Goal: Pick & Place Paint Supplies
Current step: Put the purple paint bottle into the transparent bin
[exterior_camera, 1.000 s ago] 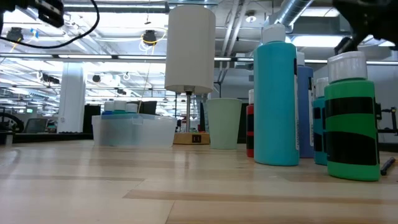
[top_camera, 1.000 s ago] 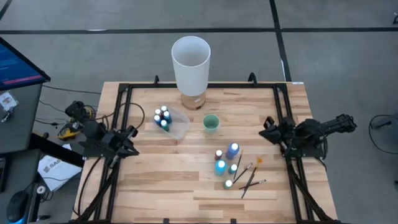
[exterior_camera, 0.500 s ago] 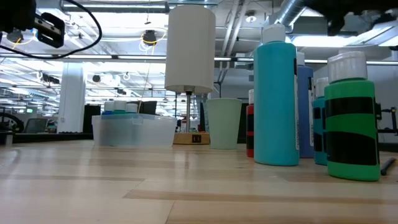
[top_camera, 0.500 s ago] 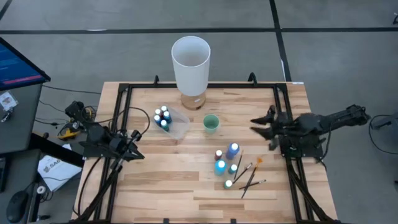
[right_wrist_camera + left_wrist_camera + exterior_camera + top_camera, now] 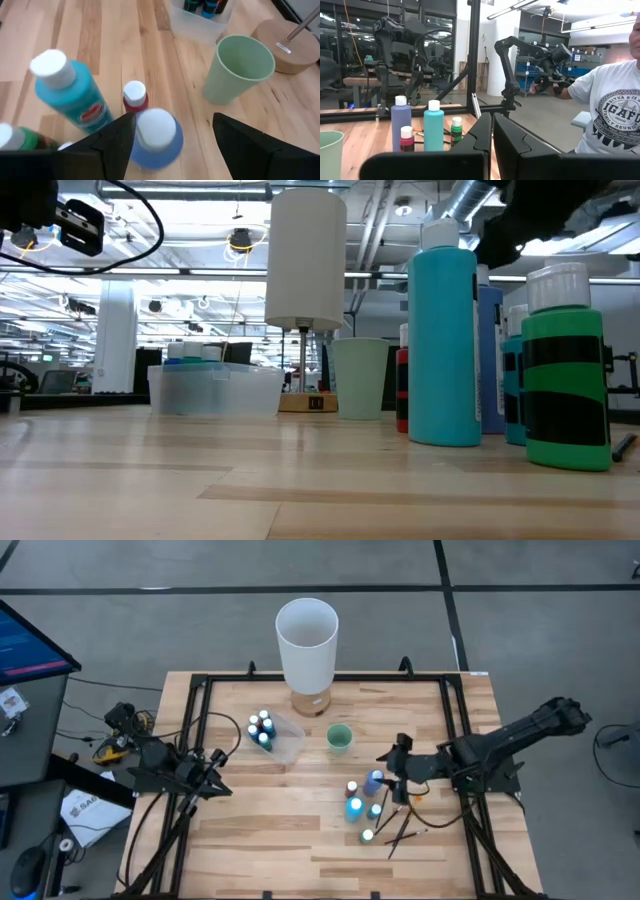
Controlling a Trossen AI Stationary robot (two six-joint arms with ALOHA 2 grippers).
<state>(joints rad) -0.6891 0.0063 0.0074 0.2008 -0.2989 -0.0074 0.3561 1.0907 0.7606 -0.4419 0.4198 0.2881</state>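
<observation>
Bare table (image 5: 250, 830) lies open from six to nine o'clock. Bottles (image 5: 362, 796) and brushes (image 5: 403, 822) crowd four o'clock; the green cup (image 5: 339, 738), clear bin (image 5: 285, 745) and white cylinder (image 5: 307, 640) block twelve.

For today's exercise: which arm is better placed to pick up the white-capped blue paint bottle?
The right. Its open right gripper hangs over the white-capped blue paint bottle; the shut left gripper waits across the table.

Right end effector (image 5: 392, 772) fingers spread; left (image 5: 222, 790) closed.

Grey floor (image 5: 150, 630) with dark lines, blue monitor (image 5: 25, 645) at left, ceiling ducts (image 5: 470, 205), strip lights.
</observation>
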